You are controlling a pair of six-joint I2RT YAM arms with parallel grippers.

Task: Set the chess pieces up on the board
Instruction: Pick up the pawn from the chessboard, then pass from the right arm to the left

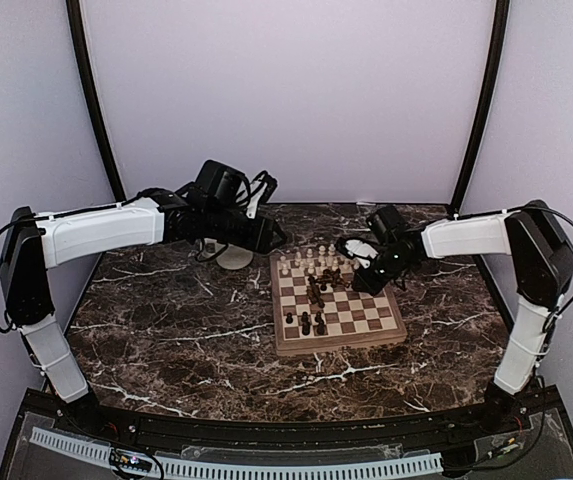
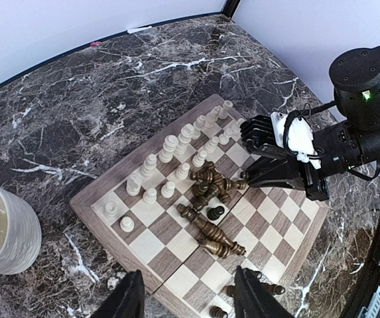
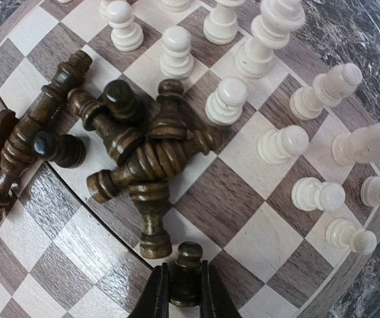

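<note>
Left tool hangs over one edge of the board with its two fingers half open and nothing between them. In the top view it sits above the cream mug, which stands on the dark marble desk just off the board's far left corner.

The board lies near the middle of the desk. White pieces stand upright in two rows along its far edge. Dark pieces lie toppled in a heap around the centre squares, some stacked across one another, and a few more dark ones are on the squares by the near edge.

Right tool reaches in low over the board's right side, its fingers pressed together on an upright dark pawn just beside the heap.
</note>
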